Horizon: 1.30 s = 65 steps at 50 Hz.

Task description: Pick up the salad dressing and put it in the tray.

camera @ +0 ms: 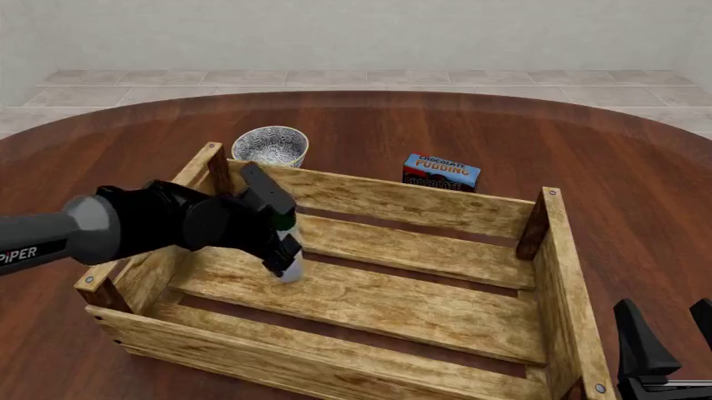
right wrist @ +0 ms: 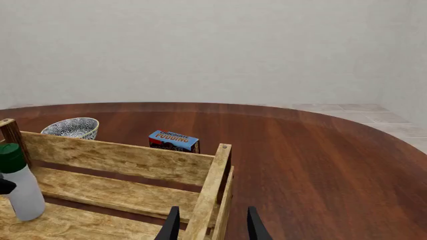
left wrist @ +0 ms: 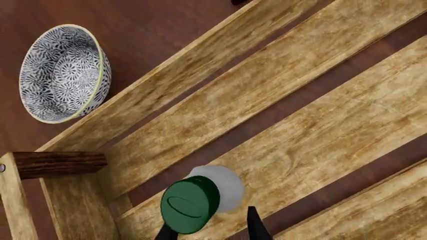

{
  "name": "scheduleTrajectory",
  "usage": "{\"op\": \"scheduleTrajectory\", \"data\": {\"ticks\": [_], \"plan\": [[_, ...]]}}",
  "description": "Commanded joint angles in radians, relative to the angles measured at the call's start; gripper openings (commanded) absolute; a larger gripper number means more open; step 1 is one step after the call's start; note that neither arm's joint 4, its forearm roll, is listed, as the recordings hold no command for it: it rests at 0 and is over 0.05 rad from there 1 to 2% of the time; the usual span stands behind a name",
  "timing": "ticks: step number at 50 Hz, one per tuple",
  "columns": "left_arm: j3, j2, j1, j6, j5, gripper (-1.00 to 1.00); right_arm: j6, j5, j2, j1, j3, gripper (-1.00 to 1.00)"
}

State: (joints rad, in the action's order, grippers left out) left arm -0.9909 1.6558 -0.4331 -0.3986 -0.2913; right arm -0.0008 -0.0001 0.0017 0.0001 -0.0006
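The left gripper [camera: 278, 242] reaches in over the left end of the tray [camera: 389, 202], its dark body just inside the tray's left wall. Its fingers [left wrist: 257, 227] sit to either side of the salad dressing [camera: 288, 265]; in the left wrist view only their tips show beside the green cap, so whether they press the bottle or stand slightly off it cannot be told. The bottle stands upright inside the tray, green cap up and whitish rounded body down, its base on or just above a floor slat near the tray's left end; the right wrist view shows its bottom meeting the slat, with the black finger at its side.

Beyond the tray's far left corner post sits a white speckled bowl [camera: 270, 146], apart from the tray's back wall. Further right, behind the middle of that back wall, lies a blue chocolate pudding box [camera: 442, 171], also clear of the tray. All rest on the round dark wooden table [camera: 601, 167].

The right gripper [camera: 668, 350] hangs off the tray's near right corner, outside it. Its two fingers [right wrist: 173, 225] are spread, holding nothing; in the right wrist view the tray's right wall shows between them, beyond the tips, and they are well apart from the salad dressing.
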Motion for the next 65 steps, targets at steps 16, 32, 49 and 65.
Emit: {"op": "scheduleTrajectory", "data": {"ticks": [16,32,49,65], "plan": [[-0.021,-0.143,0.005,-0.011,-0.070,1.00,0.000,0.000,0.000,0.000,0.000,1.00],[-0.048,-0.223,-0.015,0.000,-0.119,1.00,0.000,0.000,0.000,0.000,0.000,1.00],[-0.083,-0.310,-0.018,0.003,-0.168,1.00,0.000,0.000,0.000,0.000,0.000,1.00],[-0.160,-0.414,-0.029,0.056,-0.237,1.00,0.000,0.000,0.000,0.000,0.000,1.00]]}}
